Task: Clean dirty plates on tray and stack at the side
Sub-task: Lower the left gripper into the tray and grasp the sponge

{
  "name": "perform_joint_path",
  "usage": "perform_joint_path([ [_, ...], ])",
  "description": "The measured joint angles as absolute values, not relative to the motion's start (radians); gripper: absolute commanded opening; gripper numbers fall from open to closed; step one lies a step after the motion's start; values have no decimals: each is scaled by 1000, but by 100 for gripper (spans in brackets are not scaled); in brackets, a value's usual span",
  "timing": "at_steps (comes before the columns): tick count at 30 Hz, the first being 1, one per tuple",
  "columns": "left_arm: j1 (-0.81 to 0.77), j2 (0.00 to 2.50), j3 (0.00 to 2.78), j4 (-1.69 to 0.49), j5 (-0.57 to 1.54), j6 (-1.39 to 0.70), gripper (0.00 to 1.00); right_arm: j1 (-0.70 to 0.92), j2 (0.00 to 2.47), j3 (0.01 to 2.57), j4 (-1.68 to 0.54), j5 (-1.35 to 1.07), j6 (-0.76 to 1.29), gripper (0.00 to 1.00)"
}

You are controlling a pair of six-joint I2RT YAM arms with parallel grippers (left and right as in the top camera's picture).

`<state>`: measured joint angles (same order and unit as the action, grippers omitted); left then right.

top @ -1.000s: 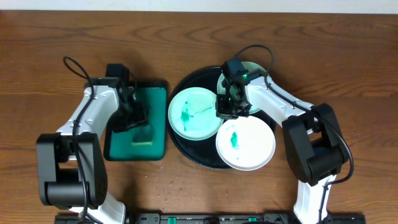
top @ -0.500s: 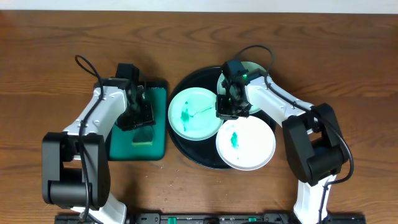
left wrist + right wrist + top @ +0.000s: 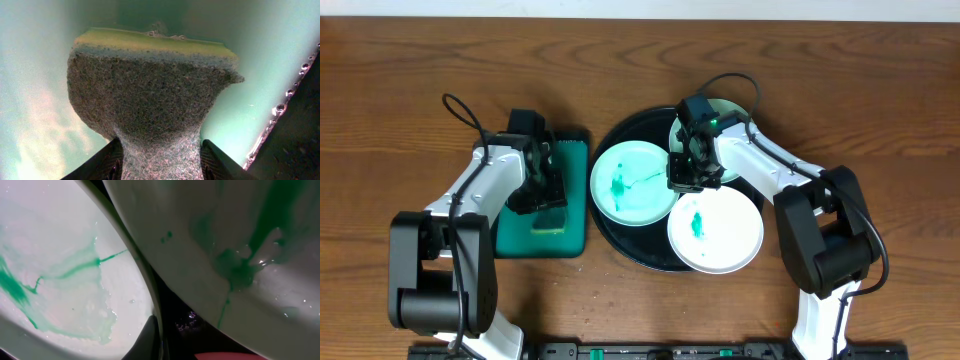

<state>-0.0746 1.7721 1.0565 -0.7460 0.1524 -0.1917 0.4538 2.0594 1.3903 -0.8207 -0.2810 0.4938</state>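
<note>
The black round tray (image 3: 612,142) holds three plates. The left plate (image 3: 630,185) carries teal smears; it also shows in the right wrist view (image 3: 65,275). The front plate (image 3: 720,235) has a green blot and shows in the right wrist view (image 3: 240,235). The back plate (image 3: 728,118) is partly hidden by the arm. My right gripper (image 3: 684,174) (image 3: 175,347) is shut on the left plate's right rim, one finger on its inside. My left gripper (image 3: 544,198) (image 3: 160,155) is part open around a sponge (image 3: 150,85) over the green tray.
The small rectangular green tray (image 3: 575,160) with a black rim lies left of the black tray; the sponge's yellow end (image 3: 551,222) rests in it. Brown wooden table (image 3: 400,90) all round. Both arm bases stand at the front edge.
My left arm has shifted slightly right over the green tray, staying at the sponge. My right arm and the plates have not moved.
</note>
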Motion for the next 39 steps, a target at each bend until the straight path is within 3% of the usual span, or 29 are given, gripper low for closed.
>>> perform_joint_path([
  [2,-75,1772,1056,-745,151,-192,57,454,2059,1390,-821,-281,494,1],
  [29,-75,1633,1055,-780,97,-238,61,454,2059,1390,-826,-284,494,1],
  [37,-75,1733,1055,-778,71,-260,52,454,2059,1390,-826,-285,494,1],
  [39,-75,1746,1055,-776,72,-262,43,454,2059,1390,-827,-285,494,1],
])
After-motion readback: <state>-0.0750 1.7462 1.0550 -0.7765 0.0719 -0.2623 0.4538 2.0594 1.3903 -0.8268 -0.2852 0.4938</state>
